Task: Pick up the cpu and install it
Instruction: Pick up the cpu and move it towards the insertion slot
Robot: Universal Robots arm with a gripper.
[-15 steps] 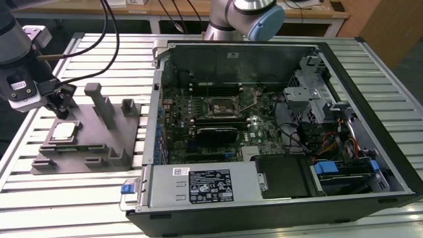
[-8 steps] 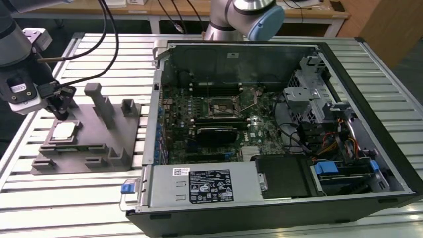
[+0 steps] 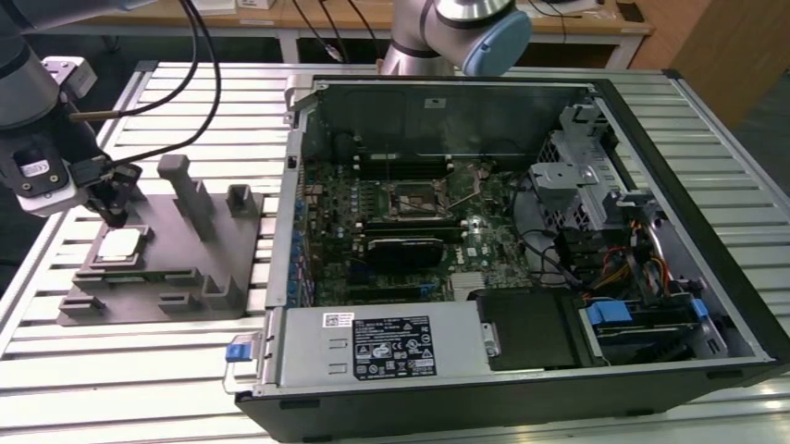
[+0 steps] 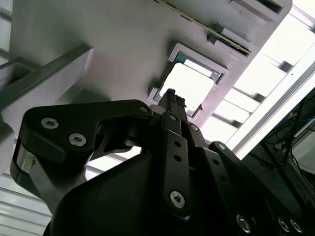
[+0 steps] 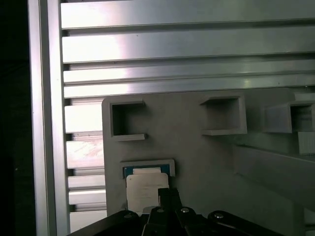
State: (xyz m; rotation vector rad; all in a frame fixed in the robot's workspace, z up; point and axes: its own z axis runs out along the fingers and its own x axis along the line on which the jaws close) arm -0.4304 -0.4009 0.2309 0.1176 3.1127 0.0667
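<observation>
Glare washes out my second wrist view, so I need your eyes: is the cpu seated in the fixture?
Observer: Yes. In the exterior view the cpu lies flat in a recess of the grey fixture, the gripper close above it.
Operator: And where is the computer?
Observer: The open computer case lies to the exterior view's right of the fixture, its motherboard facing up.

You have an open computer case point(image 3: 445, 116) on the table's point(image 3: 148, 388) middle, with a grey fixture point(image 3: 185, 254) beside it toward one edge.
</observation>
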